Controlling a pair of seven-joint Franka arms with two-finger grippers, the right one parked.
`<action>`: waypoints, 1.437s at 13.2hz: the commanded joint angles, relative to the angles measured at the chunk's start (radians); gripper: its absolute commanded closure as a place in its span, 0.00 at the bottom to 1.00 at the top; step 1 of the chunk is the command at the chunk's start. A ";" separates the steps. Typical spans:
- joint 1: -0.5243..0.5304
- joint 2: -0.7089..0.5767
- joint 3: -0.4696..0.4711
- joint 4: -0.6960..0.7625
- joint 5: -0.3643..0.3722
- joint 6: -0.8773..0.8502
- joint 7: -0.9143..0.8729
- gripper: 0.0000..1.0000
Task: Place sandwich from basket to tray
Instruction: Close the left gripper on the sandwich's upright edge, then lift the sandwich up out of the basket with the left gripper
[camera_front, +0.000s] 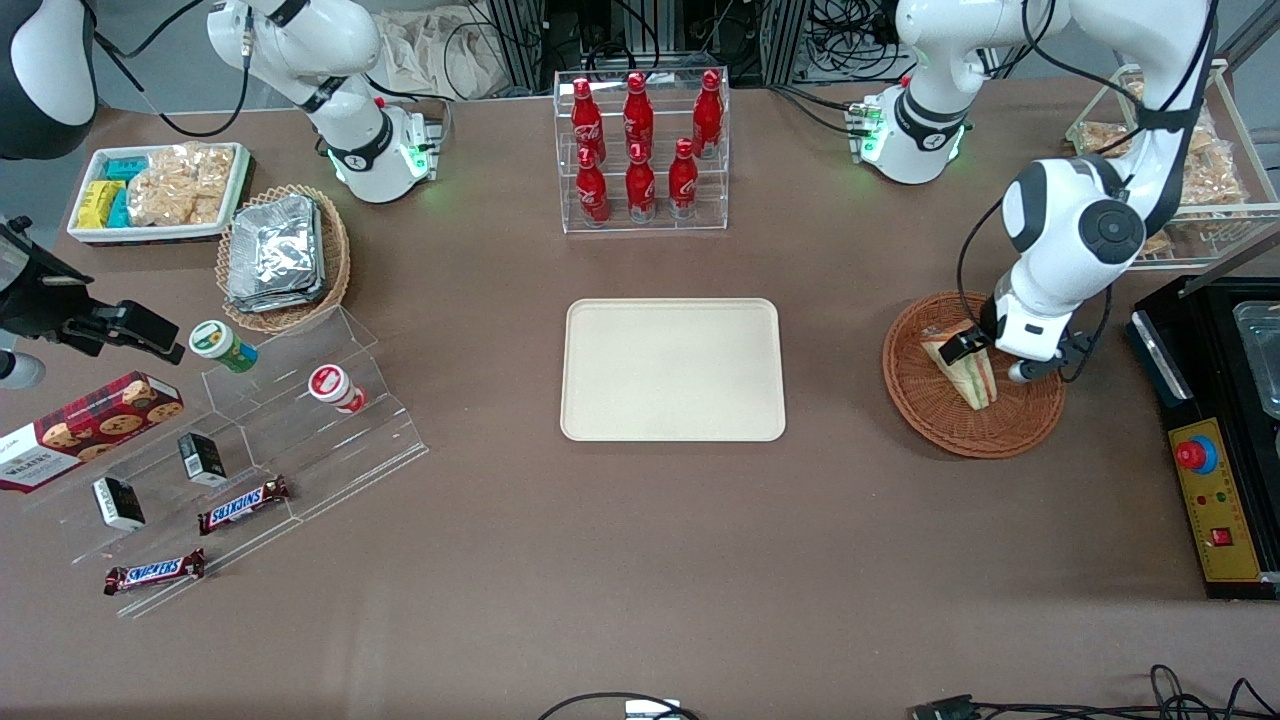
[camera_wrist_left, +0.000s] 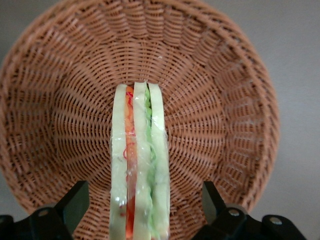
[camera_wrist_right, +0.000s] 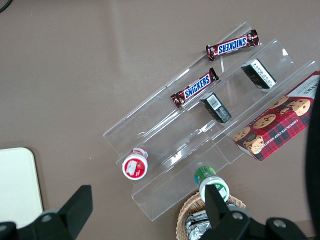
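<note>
The sandwich (camera_front: 965, 368) stands on edge in the round reddish-brown wicker basket (camera_front: 930, 425), toward the working arm's end of the table. In the left wrist view the sandwich (camera_wrist_left: 140, 165) shows white bread with orange, red and green layers under clear wrap, against the basket's weave (camera_wrist_left: 225, 100). My left gripper (camera_front: 990, 360) is above the basket, open. Its two black fingers (camera_wrist_left: 75, 202) straddle the sandwich with a gap on each side, the gripper (camera_wrist_left: 144, 205) centred over it. The cream tray (camera_front: 672, 370) lies bare at the table's middle.
A clear rack of red cola bottles (camera_front: 640, 150) stands farther from the camera than the tray. A black control box (camera_front: 1215, 470) and a wire rack of snacks (camera_front: 1190, 170) flank the basket. A tan foil-packet basket (camera_front: 285, 255) and an acrylic snack stand (camera_front: 250, 440) lie toward the parked arm's end.
</note>
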 joint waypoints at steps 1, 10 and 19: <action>0.007 0.039 -0.004 0.001 0.019 0.028 -0.018 0.00; 0.005 0.063 -0.004 0.003 0.021 0.041 0.001 1.00; 0.007 -0.215 0.013 0.438 0.018 -0.790 0.128 1.00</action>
